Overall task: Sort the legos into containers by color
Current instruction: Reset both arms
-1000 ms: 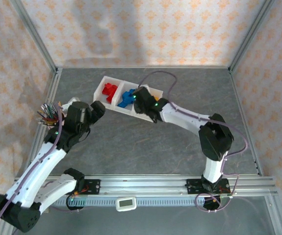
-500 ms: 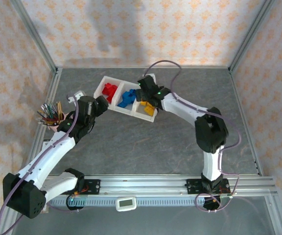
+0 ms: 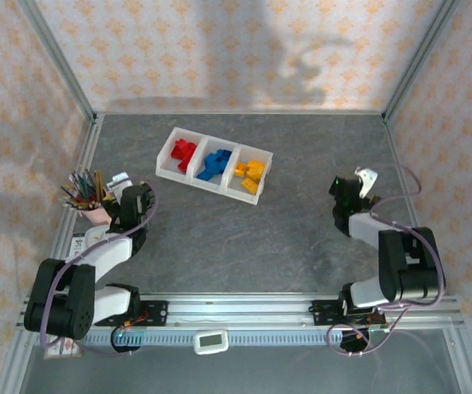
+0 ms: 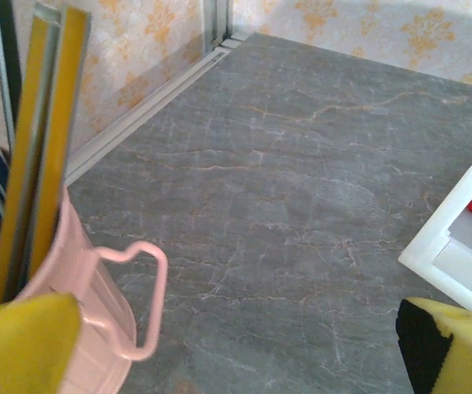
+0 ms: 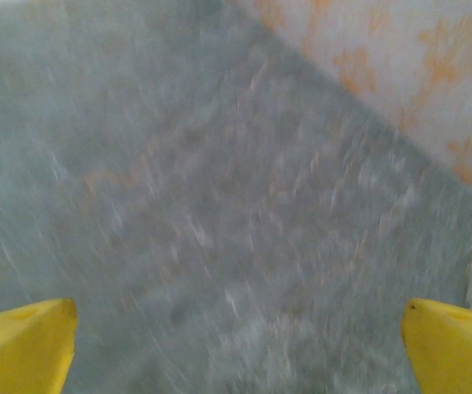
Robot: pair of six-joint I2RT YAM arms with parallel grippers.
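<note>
While overhead shows sorted legos (image 3: 213,164), wrist views show left gripper (image 4: 236,336), right gripper (image 5: 237,330) spread.

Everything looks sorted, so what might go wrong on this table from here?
The left arm's open jaws sit close beside the pink cup of pencils; a careless swing might tip it. The yellow bricks are piled in the end compartment of the tray, so a nudge to the tray might spill one.

Bright, even light; right-wrist motion blur
</note>
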